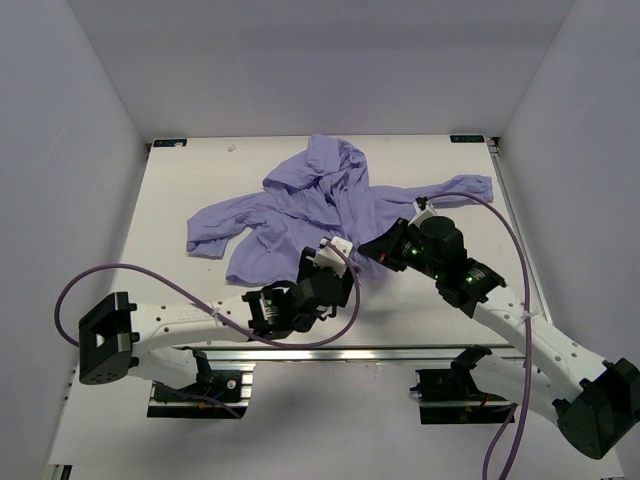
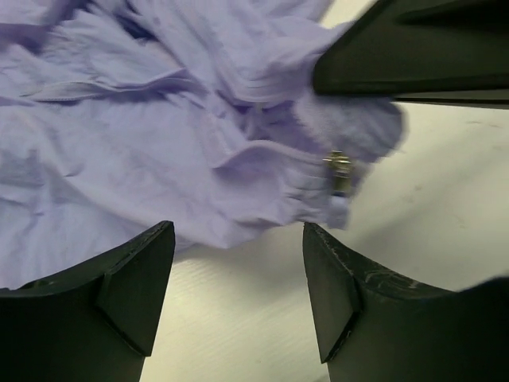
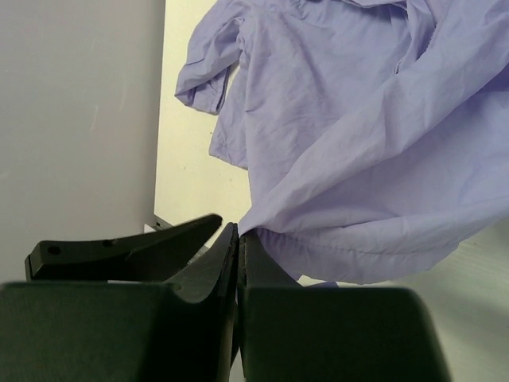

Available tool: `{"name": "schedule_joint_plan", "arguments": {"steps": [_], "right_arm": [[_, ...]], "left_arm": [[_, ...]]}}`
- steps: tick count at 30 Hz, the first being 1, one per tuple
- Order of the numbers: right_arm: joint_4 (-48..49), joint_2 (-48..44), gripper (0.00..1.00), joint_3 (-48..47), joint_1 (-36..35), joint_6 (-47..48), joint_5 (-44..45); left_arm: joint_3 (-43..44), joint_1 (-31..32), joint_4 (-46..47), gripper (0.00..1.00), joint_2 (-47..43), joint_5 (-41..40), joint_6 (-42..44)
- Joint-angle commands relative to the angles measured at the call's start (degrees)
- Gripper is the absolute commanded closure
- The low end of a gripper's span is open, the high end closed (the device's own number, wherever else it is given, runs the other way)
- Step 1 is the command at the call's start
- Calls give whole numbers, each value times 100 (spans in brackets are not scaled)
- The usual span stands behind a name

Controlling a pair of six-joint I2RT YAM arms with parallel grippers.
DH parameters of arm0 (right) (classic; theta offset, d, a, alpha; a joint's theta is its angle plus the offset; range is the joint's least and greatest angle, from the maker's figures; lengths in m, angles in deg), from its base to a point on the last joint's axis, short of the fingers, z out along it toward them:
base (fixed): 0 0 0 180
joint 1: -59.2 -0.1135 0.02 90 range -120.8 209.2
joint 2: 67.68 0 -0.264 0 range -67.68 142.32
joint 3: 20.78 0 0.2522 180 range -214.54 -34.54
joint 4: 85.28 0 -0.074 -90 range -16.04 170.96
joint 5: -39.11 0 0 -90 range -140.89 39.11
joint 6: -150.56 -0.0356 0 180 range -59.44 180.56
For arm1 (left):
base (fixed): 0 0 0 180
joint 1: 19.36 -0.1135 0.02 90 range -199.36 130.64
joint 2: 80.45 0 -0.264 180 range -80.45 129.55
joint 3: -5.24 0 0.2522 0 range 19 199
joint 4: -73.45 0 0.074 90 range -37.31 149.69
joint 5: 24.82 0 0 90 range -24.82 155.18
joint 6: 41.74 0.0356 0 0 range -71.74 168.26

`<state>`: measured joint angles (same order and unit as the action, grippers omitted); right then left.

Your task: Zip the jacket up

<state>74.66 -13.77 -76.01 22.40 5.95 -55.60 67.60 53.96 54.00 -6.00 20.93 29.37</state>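
- A lavender jacket (image 1: 330, 200) lay rumpled on the white table (image 1: 190, 170), spread ahead of both claws, its hood (image 1: 335, 155) farthest from them.
- A small metal zipper pull (image 2: 339, 171) sat on the hem just beyond the left gripper (image 2: 238, 239), off toward its right-hand finger, with a black finger of the right gripper crossing above it.
- The left gripper's jaws stood wide and empty, well above the tabletop at the cloth's edge.
- The right gripper (image 3: 237, 232) was pinched tight on the jacket's hem, cloth fanning out from its tips.
- Both arms reached forward, wrists converging at the near hem.
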Motion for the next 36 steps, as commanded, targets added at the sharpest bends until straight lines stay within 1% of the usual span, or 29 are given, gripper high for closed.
{"name": "schedule_joint_plan", "arguments": {"steps": [1,2,3,4,5,6,7,8,10,11,12,13,14,15,16,17,18,19,20,21,22,24,25,27,28,29,31,36], "right_arm": [[217,5,100,-151,6,-102,-83],[461,5,100,-46,6,-24,-187],[559,-12,100,16,6,20,-258],[699,-73,100,95,6,38,-319],[910,-117,100,200,14,90,-390],[1234,-178,100,445,6,117,-547],[1350,-310,100,552,6,135,-592],[1464,-381,100,657,6,170,-714],[1545,-565,100,860,6,293,-794],[1536,-609,100,904,6,345,-856],[1492,-645,100,965,6,389,-865],[1466,-715,100,1018,6,398,-882],[1500,-741,100,1071,6,407,-935],[1501,-776,100,1115,6,399,-935],[1544,-820,100,1193,6,381,-953],[1562,-829,100,1220,6,372,-962],[1571,-838,100,1247,14,355,-962],[1597,-838,100,1282,6,311,-970],[1658,-821,100,1308,6,293,-996],[1711,-821,100,1326,6,276,-1014],[1755,-795,100,1335,6,232,-1032],[1826,-768,100,1361,6,205,-1093],[1826,-759,100,1361,6,196,-1111],[1817,-750,100,1370,6,196,-1120],[1800,-750,100,1370,6,196,-1111],[1800,-759,100,1370,6,205,-1076],[1764,-777,100,1379,6,205,-1032],[1791,-786,100,1379,6,153,-997]], "left_arm": [[-69,42,323,25,-256,740,-245],[-113,42,254,25,-282,1082,-438],[-157,42,166,24,-309,1102,-622],[-245,42,43,24,-378,1085,-1007],[-289,42,-210,23,-431,998,-1211],[-342,42,-282,20,-501,989,-1378],[-429,33,-335,17,-598,997,-1545],[-613,33,-379,11,-834,997,-1930],[-860,-80,-292,3,-1081,1207,-2310],[-1148,-203,-66,2,-1343,1652,-2642],[-1325,-552,84,2,-1468,1952,-2811],[-1501,-764,277,2,-1591,2295,-2943],[-1685,-1019,845,2,-1775,2690,-3171],[-2079,-1265,1173,2,-1838,3163,-3243],[-2248,-1694,1811,2,-1873,4003,-3443],[-2397,-1855,2148,2,-1873,4342,-3506],[-2573,-2030,2395,2,-1769,4885,-3594],[-2610,-2093,2789,2,-1681,5073,-3699],[-2619,-2111,2976,2,-1558,5215,-3744],[-2645,-2172,3160,2,-1278,5346,-3788],[-2662,-2199,3693,2,-1119,5705,-3858],[-2715,-2409,4188,2,-646,6067,-3998],[-2750,-2480,4782,2,-486,6417,-4173],[-2838,-2664,5470,2,-196,6726,-4358],[-2908,-2708,6091,2,66,6876,-4481],[-2935,-2726,6359,2,173,7077,-4543],[-2944,-2727,6816,2,402,7202,-4623],[-2777,-2735,6792,2,623,7272,-4553]]}}
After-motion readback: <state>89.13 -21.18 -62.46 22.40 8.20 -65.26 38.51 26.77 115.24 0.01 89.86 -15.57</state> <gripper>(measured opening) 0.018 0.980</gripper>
